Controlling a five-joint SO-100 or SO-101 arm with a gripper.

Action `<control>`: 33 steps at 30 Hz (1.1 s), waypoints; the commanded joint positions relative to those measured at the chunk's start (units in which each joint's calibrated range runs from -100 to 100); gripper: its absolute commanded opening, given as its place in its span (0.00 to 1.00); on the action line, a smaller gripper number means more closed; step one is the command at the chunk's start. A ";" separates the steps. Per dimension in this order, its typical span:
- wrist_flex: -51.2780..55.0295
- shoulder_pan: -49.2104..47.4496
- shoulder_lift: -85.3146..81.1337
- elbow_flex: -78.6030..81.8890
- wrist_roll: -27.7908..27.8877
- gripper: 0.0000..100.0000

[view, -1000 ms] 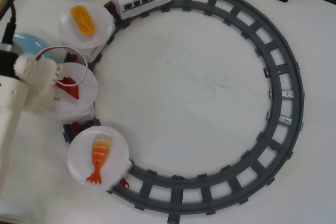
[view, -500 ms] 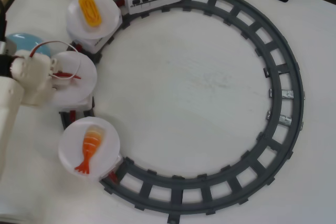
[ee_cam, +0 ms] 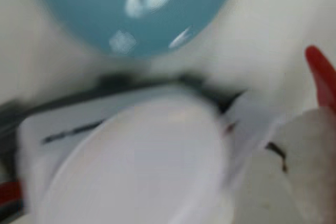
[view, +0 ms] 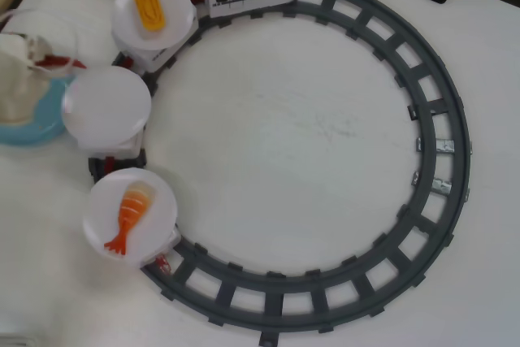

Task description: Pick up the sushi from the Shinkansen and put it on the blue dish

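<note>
The robot arm enters the overhead view at the far left edge, about a quarter of the way down. Only its outermost part shows: a cream-white, rounded body pointing toward the right, with a thin clear cable looping above it. The end effector (view: 50,61) reaches out at the upper left, and a sliver of red shows at its tip. Whether its jaws are closed or apart cannot be told from above. In the blurred wrist view, one pale finger (ee_cam: 310,166) fills the lower right corner, with a red point showing just above it.
</note>
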 commanded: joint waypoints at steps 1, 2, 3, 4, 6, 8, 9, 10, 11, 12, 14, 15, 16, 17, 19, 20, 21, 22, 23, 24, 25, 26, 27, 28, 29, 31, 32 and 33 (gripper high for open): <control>0.19 -6.99 -1.43 -6.52 0.87 0.03; 0.19 -9.10 -0.94 -6.25 1.19 0.03; 0.19 -11.12 -0.60 -5.62 1.50 0.03; 0.02 -12.97 -0.52 -4.45 1.55 0.03; -1.00 -15.61 -0.52 -1.02 1.55 0.03; -3.38 -17.73 -0.52 2.58 1.55 0.03; -4.57 -18.52 -0.52 4.48 1.60 0.03; -5.93 -18.78 -0.52 6.64 1.60 0.03; -7.37 -18.87 -0.52 8.81 1.60 0.03; -9.07 -18.78 -0.52 11.15 1.60 0.03; -12.55 -17.99 -0.52 15.48 1.66 0.03; -14.25 -17.73 -0.52 17.55 1.87 0.03; -15.69 -17.20 -0.52 19.63 2.44 0.03; -17.05 -16.76 -0.52 21.43 2.86 0.03; -20.03 -16.14 -0.52 24.50 3.07 0.03; -21.30 -15.53 -0.52 25.85 3.07 0.03; -22.49 -15.00 -0.44 26.93 3.07 0.03; -23.59 -14.47 -0.44 27.74 3.07 0.03; -24.36 -13.94 -0.44 28.55 3.12 0.03; -25.21 -13.50 -0.44 29.19 3.12 0.03; -25.89 -13.24 -0.44 29.64 3.12 0.03; -26.48 -12.97 -0.44 30.00 3.12 0.03; -26.90 -12.80 -0.35 30.09 3.12 0.03; -27.24 -12.53 -0.19 30.09 3.12 0.03; -27.24 -12.36 0.31 30.00 3.17 0.03; -27.33 -12.36 2.38 29.00 4.01 0.03; -27.84 -12.36 3.79 28.55 4.27 0.03; -28.60 -12.36 5.20 28.01 4.27 0.03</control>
